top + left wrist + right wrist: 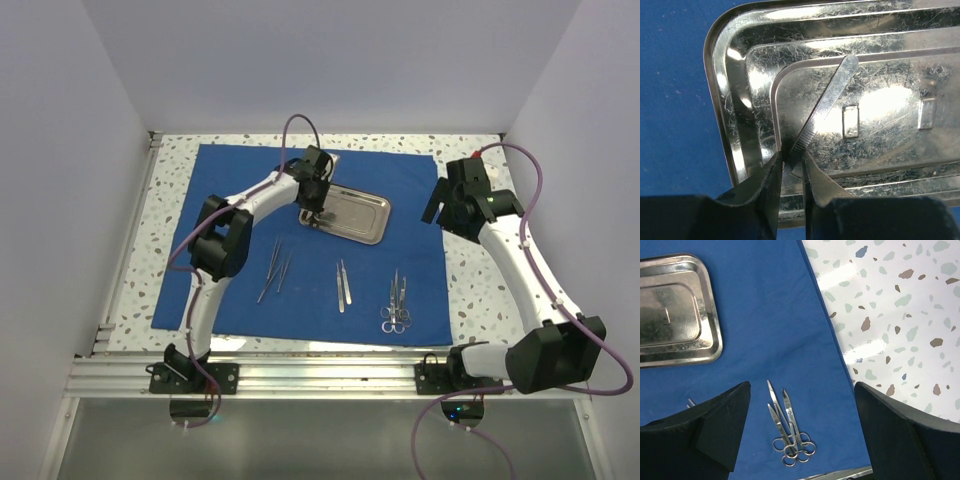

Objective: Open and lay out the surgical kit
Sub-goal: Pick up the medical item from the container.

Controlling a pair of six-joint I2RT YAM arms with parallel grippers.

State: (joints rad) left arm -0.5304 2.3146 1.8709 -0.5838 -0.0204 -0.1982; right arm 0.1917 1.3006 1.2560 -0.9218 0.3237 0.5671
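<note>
The royal-blue drape [230, 290] lies spread flat on the table. The steel tray [360, 215] rests on its far middle. My left gripper [312, 212] reaches down into the tray's left end. In the left wrist view its fingers [770, 185] pinch the ribbed grip of a slim pair of tweezers [832, 95] lying in the tray [735, 100]. Several more slim instruments and the ring-handled forceps [396, 305] lie in a row on the near half of the cloth. My right gripper [437, 205] hovers open above the drape's right edge, beyond the forceps [787, 425].
Speckled terrazzo tabletop [890, 315] borders the drape on the right and left. White walls enclose the table on three sides. An aluminium rail [320, 375] with both arm bases runs along the near edge.
</note>
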